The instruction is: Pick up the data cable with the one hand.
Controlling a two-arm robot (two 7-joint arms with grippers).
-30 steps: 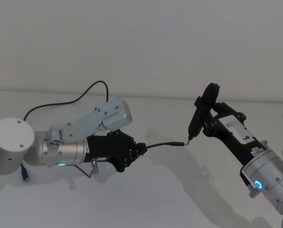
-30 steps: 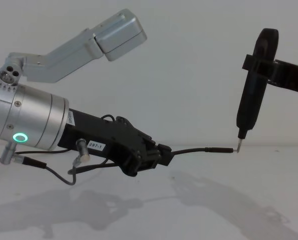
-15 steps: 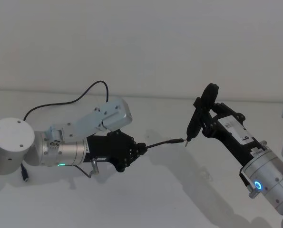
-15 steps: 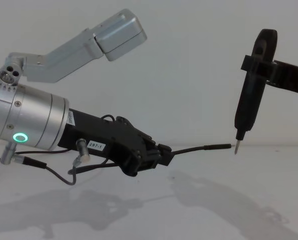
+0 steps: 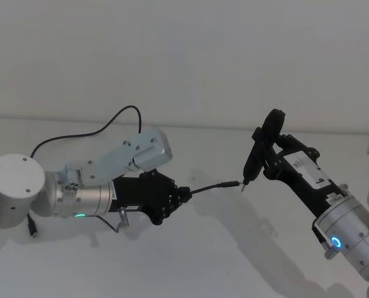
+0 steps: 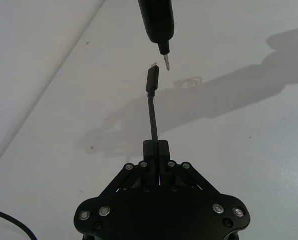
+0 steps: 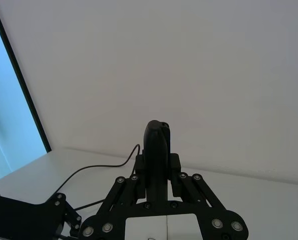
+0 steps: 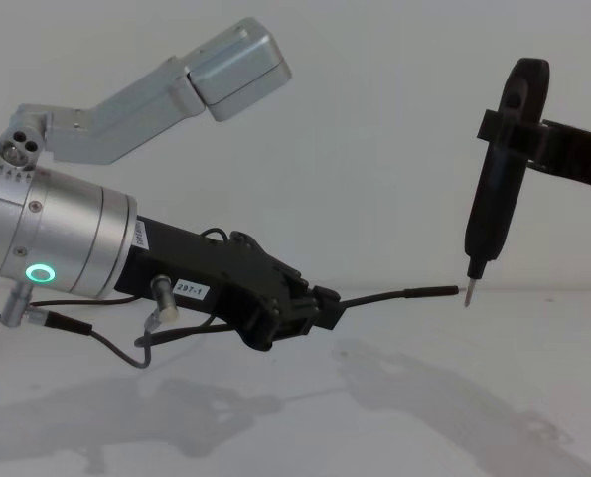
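White tabletop (image 5: 190, 261) and a pale wall make up the setting. From the head camera, the left gripper (image 5: 183, 195) reaches in from nine o'clock, its fingers clamped on the data cable (image 5: 213, 186) a little behind the plug, which sticks out toward three o'clock, off the table. The cable's slack loops back over the table toward ten o'clock. The right gripper (image 5: 266, 152) comes in from four o'clock, closed on a slim black tool (image 5: 257, 151) held upright, its pin tip just beside the plug's tip.

At the chest camera, the left gripper (image 8: 320, 303) juts out from a silver cylinder with a green ring light (image 8: 41, 272), and the data cable (image 8: 399, 294) runs level toward three o'clock. The tool (image 8: 496, 199) hangs at two o'clock, pin down, its tip very close to the plug's end.

Looking out from the left wrist, the plug (image 6: 152, 79) points at twelve o'clock, the pin (image 6: 166, 62) just beside its metal tip with a small gap.

Seen by the right wrist camera, the tool (image 7: 156, 155) stands gripped between the right gripper's fingers (image 7: 174, 170).
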